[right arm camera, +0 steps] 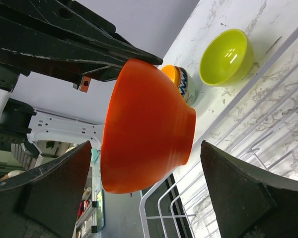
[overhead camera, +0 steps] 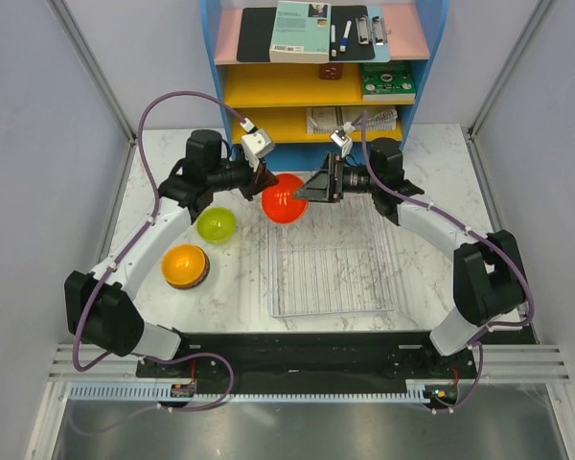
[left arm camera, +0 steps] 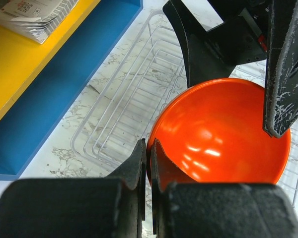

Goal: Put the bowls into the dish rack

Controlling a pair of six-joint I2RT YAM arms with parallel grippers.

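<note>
No bowl is in the dish rack (overhead camera: pixel 335 278) yet. The left gripper (overhead camera: pixel 265 182) pinches the rim of the red bowl (overhead camera: pixel 285 199), held over the rack's far left corner. The right gripper (overhead camera: pixel 311 187) has its jaws spread wide on either side of that bowl. The green bowl (overhead camera: pixel 216 224) and the orange bowl (overhead camera: pixel 184 264) wait on the tabletop, left of the rack.

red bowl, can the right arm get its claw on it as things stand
Probably yes: the right claw is wide open with a finger either side of the red bowl. The left claw pinches only its rim.
</note>
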